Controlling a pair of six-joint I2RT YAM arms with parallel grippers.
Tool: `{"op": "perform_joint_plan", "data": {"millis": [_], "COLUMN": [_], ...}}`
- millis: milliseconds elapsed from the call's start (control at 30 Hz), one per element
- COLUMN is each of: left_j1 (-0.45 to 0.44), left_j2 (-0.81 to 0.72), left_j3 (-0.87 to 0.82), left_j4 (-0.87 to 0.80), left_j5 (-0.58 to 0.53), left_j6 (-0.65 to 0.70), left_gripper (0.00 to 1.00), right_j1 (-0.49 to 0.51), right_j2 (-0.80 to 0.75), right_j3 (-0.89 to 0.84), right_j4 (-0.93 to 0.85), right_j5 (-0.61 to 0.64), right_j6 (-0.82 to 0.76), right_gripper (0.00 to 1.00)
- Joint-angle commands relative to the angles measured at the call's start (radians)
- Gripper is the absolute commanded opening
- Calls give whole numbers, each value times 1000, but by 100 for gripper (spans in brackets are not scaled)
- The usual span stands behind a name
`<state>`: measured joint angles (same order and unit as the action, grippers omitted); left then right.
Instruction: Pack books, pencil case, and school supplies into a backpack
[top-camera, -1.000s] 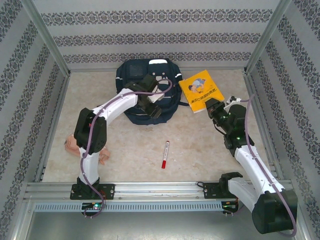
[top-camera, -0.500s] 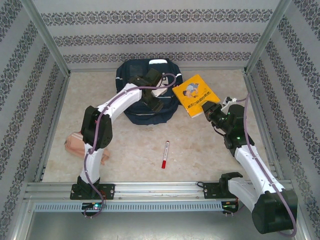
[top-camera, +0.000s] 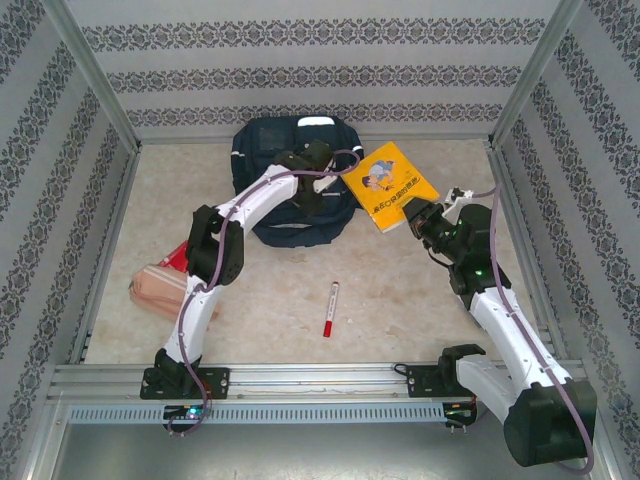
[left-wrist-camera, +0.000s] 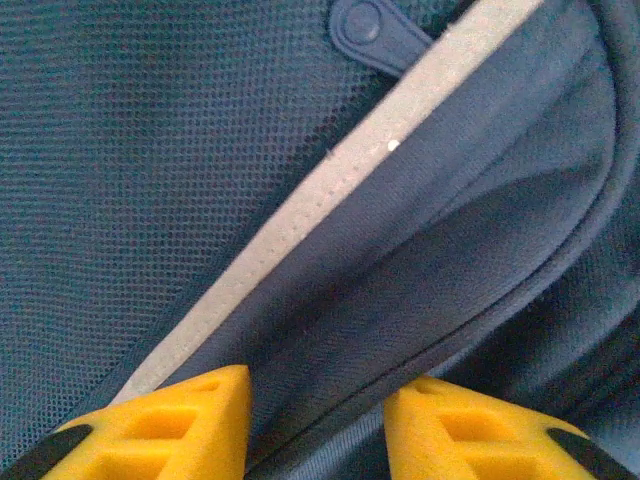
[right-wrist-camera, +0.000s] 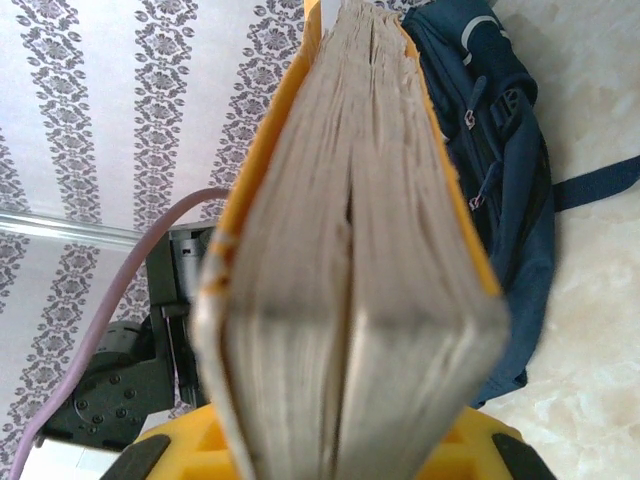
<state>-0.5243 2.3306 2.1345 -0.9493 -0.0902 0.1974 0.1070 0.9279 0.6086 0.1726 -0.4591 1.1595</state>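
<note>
The left fingers stand apart astride a fold of the backpack beside its pale stripe; whether they pinch it I cannot tell. The right fingers clamp the yellow book, just at the backpack's 3 o'clock. On the table, the marker lies at the backpack's 6 o'clock and the pencil case at its 8 o'clock.

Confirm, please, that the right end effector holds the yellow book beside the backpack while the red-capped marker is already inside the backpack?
Not quite: the red-capped marker lies on the table, in front of the backpack, not inside it. The top external view shows this. The right end effector does hold the yellow book beside the backpack.
</note>
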Motion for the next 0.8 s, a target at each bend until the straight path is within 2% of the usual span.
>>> {"op": "perform_joint_plan", "data": {"millis": [0, 100, 200, 300, 400, 567, 767], "left_j1": [6, 7, 7, 9, 8, 5, 5], "left_j2": [49, 74, 84, 75, 5, -140, -190], "left_j3": [57, 82, 93, 165, 190, 185, 257], "left_j4": [-8, -13, -11, -45, -1, 151, 231], "left_j5": [-64, -45, 6, 36, 45, -36, -158], "left_j6": [-20, -23, -21, -73, -103, -154, -118], "left_gripper": [32, 21, 0, 0, 0, 0, 0], "right_j1": [-1, -1, -1, 0, -3, -21, -36], "right_j2": [-44, -55, -57, -50, -37, -12, -53], "right_j3": [12, 5, 2, 13, 29, 1, -56], "right_j4": [82, 75, 74, 54, 5, -20, -70], "right_j5": [-36, -40, -44, -58, -96, -226, -396], "right_j6": [0, 3, 9, 18, 23, 17, 10], "right_gripper": [2, 2, 2, 2, 2, 4, 5]}}
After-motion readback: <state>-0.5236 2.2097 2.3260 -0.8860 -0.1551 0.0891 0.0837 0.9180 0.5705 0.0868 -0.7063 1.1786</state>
